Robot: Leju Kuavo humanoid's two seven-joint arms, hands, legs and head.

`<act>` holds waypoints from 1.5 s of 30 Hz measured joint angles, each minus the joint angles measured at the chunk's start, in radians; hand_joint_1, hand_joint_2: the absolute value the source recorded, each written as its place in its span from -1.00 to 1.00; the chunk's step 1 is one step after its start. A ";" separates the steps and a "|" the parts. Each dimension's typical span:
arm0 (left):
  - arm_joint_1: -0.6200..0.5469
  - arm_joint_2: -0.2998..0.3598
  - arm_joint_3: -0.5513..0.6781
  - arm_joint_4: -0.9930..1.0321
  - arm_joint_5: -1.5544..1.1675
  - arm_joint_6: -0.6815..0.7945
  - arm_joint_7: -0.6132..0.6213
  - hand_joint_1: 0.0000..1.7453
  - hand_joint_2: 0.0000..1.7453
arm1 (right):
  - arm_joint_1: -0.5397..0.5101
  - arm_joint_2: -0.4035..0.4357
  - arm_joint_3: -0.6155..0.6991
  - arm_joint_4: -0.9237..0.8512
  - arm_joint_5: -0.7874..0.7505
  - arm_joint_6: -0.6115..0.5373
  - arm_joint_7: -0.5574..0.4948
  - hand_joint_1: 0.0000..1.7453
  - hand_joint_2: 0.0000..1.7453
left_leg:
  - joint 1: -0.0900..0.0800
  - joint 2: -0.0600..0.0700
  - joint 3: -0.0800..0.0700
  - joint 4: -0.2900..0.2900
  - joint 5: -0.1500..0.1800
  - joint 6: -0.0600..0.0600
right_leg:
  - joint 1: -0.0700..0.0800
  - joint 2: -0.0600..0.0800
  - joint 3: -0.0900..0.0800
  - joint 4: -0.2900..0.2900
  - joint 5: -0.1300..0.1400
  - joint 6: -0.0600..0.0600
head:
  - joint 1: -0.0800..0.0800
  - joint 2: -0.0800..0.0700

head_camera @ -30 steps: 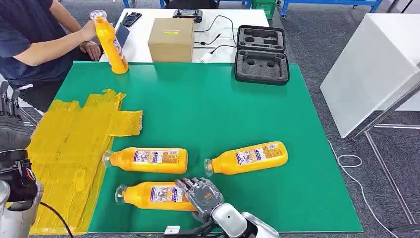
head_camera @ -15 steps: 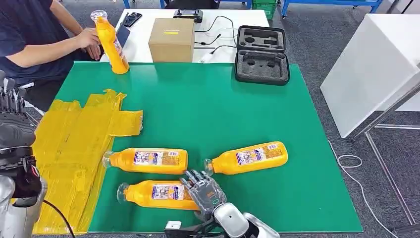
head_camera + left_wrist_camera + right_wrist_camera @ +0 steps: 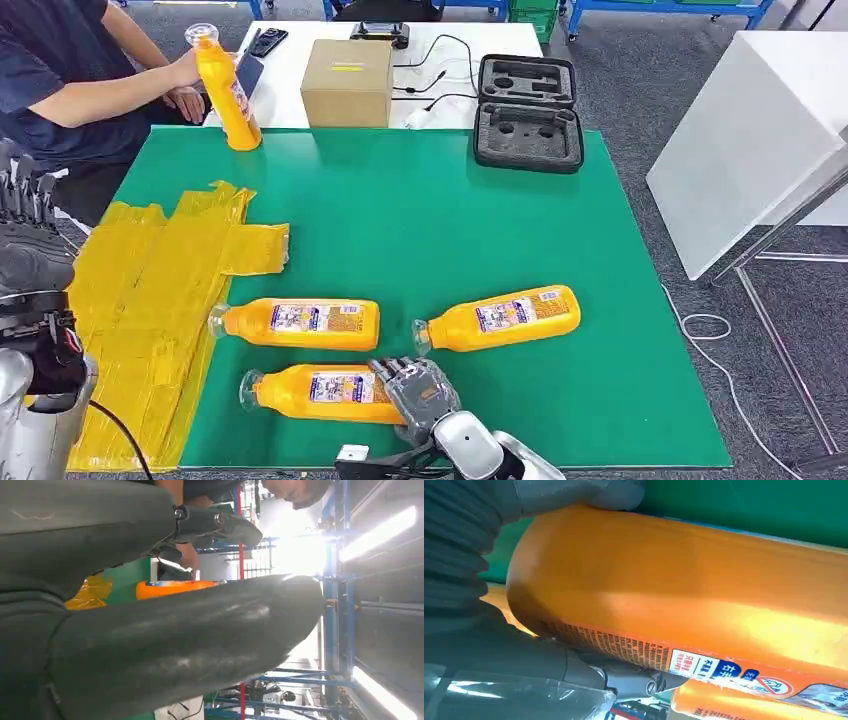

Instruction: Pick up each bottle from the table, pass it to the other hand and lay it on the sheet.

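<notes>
At table's near edge: right hand (image 3: 418, 393) fingers gripping nearest bottle (image 3: 320, 392), lying crosswise, cap leftward; left hand (image 3: 25, 255) fingers spread, empty.

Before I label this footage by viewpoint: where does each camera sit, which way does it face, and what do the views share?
Head view: high on the body, looking forward and down at the green table, yellow sheet and four bottles; left hand raised, right hand on the nearest bottle.
Left wrist view: behind the left hand, facing the person's upright bottle.
Right wrist view: behind the right hand, pressed close to the nearest bottle.
Shared: head and right wrist views both show that bottle.
</notes>
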 measured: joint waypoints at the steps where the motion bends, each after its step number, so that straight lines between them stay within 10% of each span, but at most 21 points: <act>1: 0.000 0.000 0.000 0.000 0.000 0.000 0.000 -1.00 -1.00 | 0.000 0.000 0.000 0.000 0.001 0.001 0.000 1.00 1.00 | 0.000 0.000 0.000 0.000 0.000 0.000 | 0.000 0.000 0.000 0.000 0.000 0.000 | 0.000 0.000; 21: 0.054 0.000 0.037 -0.029 0.010 -0.003 -0.013 -1.00 -1.00 | 0.020 0.000 -0.039 -0.049 -0.082 -0.014 -0.036 1.00 1.00 | 0.000 0.000 -0.001 0.000 0.000 0.000 | 0.000 0.000 0.000 0.000 0.000 0.000 | 0.000 0.000; 32: 0.300 -0.005 0.147 -0.201 0.050 -0.099 -0.051 -1.00 -1.00 | 0.200 -0.023 -0.156 -0.593 -0.251 -0.180 0.032 1.00 1.00 | 0.001 -0.001 -0.013 0.000 0.000 0.000 | 0.000 0.000 -0.011 0.000 0.000 0.000 | 0.000 0.000; 44: 0.576 -0.033 0.123 -0.412 0.106 -0.135 -0.119 -1.00 -1.00 | 0.270 -0.040 -0.210 -0.743 -0.306 -0.282 -0.032 1.00 1.00 | 0.001 0.000 -0.013 0.000 -0.002 0.000 | 0.000 0.001 -0.012 -0.001 -0.001 0.000 | 0.000 0.000; 45: 0.595 -0.035 0.107 -0.430 0.112 -0.141 -0.119 -1.00 1.00 | 0.265 -0.040 -0.213 -0.743 -0.313 -0.292 -0.034 1.00 1.00 | 0.001 0.000 -0.013 0.000 -0.002 0.000 | 0.000 0.001 -0.012 -0.001 -0.001 0.000 | 0.000 0.000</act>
